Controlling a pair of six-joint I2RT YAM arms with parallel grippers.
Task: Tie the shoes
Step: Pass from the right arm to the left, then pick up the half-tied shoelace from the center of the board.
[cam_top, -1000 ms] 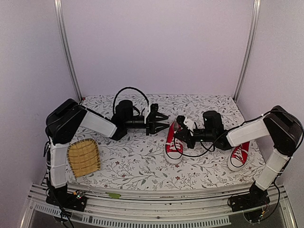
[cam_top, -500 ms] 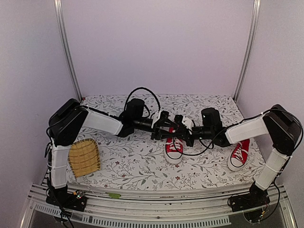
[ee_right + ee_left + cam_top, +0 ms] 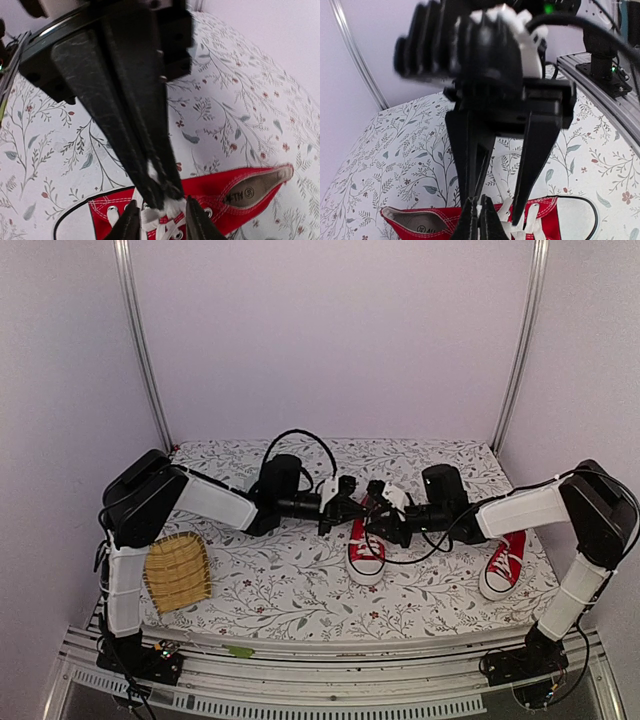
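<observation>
One of the shoes [image 3: 366,550], a red sneaker with white laces, lies at mid-table, toe toward me. The other shoe [image 3: 503,566] lies at the right, under the right arm. Both grippers meet over the middle shoe's laces. My left gripper [image 3: 346,508] is shut on a white lace [image 3: 159,176] just above the shoe [image 3: 555,220]; its closed tips [image 3: 480,214] pinch a bit of white. My right gripper [image 3: 386,522] faces it and stands open, its fingertips [image 3: 131,220] on either side of the lace knot [image 3: 165,210] over the shoe [image 3: 235,192].
A woven bamboo mat [image 3: 176,573] lies at the front left beside the left arm. A black cable [image 3: 420,558] from the right arm loops over the floral tablecloth [image 3: 280,580] near the shoe. White walls and metal posts [image 3: 143,350] close in the table.
The left gripper moved right to the middle shoe and shut on the lace. The right gripper, shut a second ago, has opened.
</observation>
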